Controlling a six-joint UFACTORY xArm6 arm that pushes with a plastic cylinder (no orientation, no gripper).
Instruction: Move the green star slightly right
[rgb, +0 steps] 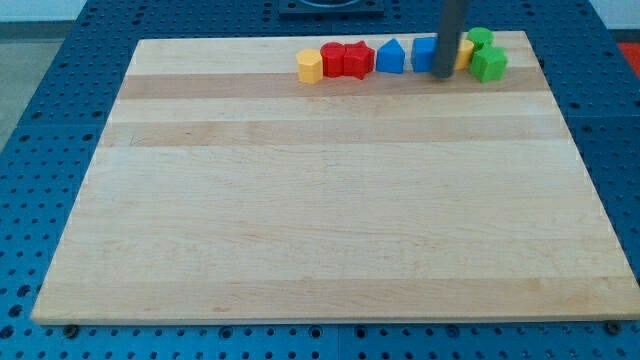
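Note:
The green star (489, 64) lies near the top right of the wooden board (330, 200), with a second green block (481, 39) just above it. A yellow block (464, 52) touches it on its left, mostly hidden by my rod. My tip (441, 73) rests on the board just left of the yellow block and in front of a blue block (425, 52), a short way left of the green star.
A row of blocks runs along the top edge: a yellow hexagon-like block (310, 66), a red block (332, 59), a red star-like block (356, 59) and a blue house-shaped block (390, 57). A blue perforated table surrounds the board.

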